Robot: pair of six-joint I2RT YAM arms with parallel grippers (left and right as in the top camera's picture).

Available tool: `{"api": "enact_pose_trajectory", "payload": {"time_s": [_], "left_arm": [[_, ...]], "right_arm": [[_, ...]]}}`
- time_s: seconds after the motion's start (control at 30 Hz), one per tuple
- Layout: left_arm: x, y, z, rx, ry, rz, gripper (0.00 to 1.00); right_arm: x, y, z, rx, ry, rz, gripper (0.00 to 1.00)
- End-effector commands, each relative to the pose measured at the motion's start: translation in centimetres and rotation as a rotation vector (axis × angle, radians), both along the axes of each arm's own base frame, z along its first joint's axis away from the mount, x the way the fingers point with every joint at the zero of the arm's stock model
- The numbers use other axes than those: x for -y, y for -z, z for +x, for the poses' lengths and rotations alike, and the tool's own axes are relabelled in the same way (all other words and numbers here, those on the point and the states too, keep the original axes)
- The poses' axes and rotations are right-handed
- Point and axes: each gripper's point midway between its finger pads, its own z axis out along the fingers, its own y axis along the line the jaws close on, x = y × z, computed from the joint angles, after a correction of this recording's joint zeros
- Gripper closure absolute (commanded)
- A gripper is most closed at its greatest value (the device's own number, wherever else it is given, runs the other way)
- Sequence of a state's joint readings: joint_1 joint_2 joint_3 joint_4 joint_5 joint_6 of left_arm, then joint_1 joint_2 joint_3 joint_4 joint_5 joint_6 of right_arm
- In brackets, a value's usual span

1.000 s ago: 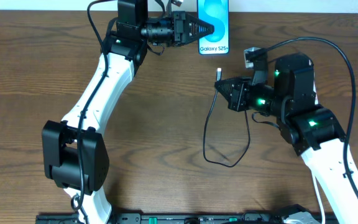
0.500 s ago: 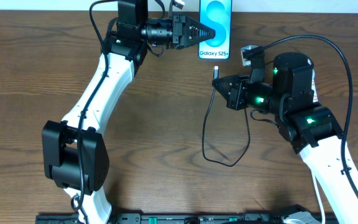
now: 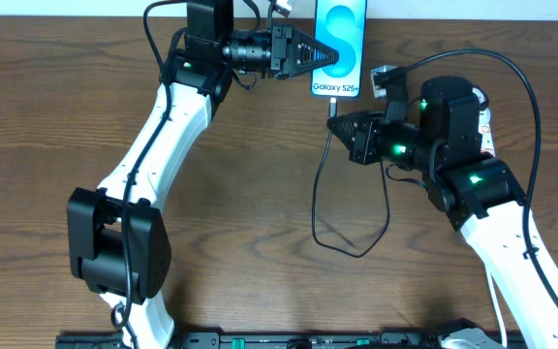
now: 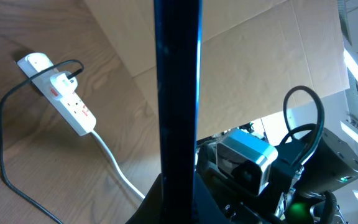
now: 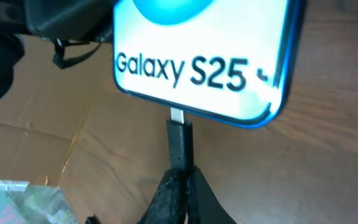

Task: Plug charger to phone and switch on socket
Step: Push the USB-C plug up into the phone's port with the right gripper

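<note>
The only words I can read are "Galaxy S25+", printed low on the lit screen of the phone (image 3: 345,39); in my right wrist view the plus is blurred

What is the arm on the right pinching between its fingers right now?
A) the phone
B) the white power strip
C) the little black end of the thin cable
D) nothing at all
C: in the right wrist view the right gripper is shut on the charger just behind its connector, whose silver tip meets the bottom edge of the phone; the left gripper holds the phone.
</note>
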State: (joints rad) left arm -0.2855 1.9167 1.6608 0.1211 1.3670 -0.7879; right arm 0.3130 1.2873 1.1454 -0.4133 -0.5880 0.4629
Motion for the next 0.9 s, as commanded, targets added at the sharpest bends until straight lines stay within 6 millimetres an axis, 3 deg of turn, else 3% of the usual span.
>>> {"api": "enact_pose_trajectory", "payload": {"time_s": [0.0, 0.87], "left_arm": [[-0.16, -2.39, -1.39, 0.064, 0.037, -0.024, 0.93], [-0.19, -2.47, -1.35, 0.089, 0.037, -0.027, 0.93]], "right_arm": [[-0.47, -1.24, 0.02, 0.028, -0.013, 0.017, 0.99], [-0.24, -1.33, 0.23, 0.040, -0.004, 0.005, 0.99]]}}
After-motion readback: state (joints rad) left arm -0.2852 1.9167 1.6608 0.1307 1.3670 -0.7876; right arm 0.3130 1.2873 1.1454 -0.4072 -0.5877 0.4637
